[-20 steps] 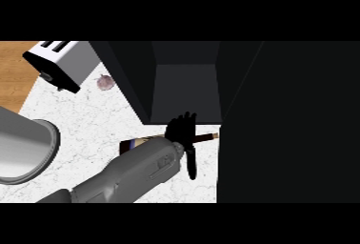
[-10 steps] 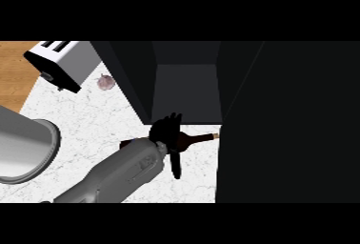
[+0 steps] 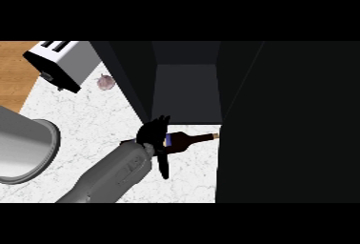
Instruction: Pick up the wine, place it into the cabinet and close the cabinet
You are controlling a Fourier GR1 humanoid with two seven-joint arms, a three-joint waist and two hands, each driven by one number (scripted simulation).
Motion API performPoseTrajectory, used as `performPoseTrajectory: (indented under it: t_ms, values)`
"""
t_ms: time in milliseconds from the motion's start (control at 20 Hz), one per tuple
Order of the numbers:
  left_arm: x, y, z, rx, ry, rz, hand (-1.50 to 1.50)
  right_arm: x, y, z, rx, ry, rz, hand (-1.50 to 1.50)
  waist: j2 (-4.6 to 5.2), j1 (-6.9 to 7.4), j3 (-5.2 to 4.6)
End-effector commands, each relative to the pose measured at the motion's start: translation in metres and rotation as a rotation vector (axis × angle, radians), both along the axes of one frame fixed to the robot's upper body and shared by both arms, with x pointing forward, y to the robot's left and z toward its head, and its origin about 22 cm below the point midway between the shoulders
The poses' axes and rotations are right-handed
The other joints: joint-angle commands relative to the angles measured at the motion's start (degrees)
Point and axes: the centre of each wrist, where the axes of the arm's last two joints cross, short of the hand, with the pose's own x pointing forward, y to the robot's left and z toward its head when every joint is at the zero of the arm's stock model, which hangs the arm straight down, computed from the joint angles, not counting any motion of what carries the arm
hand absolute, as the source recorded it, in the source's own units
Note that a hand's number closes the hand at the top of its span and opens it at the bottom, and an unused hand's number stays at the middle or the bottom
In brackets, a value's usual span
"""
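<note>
The wine bottle lies on its side on the white marbled counter, dark with a blue label, its neck pointing right toward the cabinet door. My left hand sits over the bottle's body, fingers stretched out past it, and hides its base. The thumb sticks down toward the view's lower edge. Just beyond the hand stands the dark cabinet, open, with nothing visible inside. Its black door stands open at the right. My right hand does not show.
A white toaster stands at the back left, with a small purplish bulb beside it. A large grey pot fills the left edge. Wooden floor shows past the counter's left corner.
My left hand's fingers were spread and pointing up a second ago; they still point up, and the hand has moved left along the bottle. The bottle has stayed where it was.
</note>
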Motion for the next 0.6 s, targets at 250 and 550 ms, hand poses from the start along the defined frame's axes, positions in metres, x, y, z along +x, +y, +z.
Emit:
performPoseTrajectory:
  t_ms: [250,550]
  values:
    - [0.007,0.023,0.013,0.000,0.003,0.011,-1.50,-0.016,0.004,0.003,-0.005,-0.009,-0.015,-1.50,-0.05,-0.04,0.00]
    - [-0.011,0.075,-0.006,-0.015,-0.003,0.023,-1.50,-0.011,-0.009,0.007,-0.008,-0.010,-0.010,-1.50,-0.03,0.16,0.00]
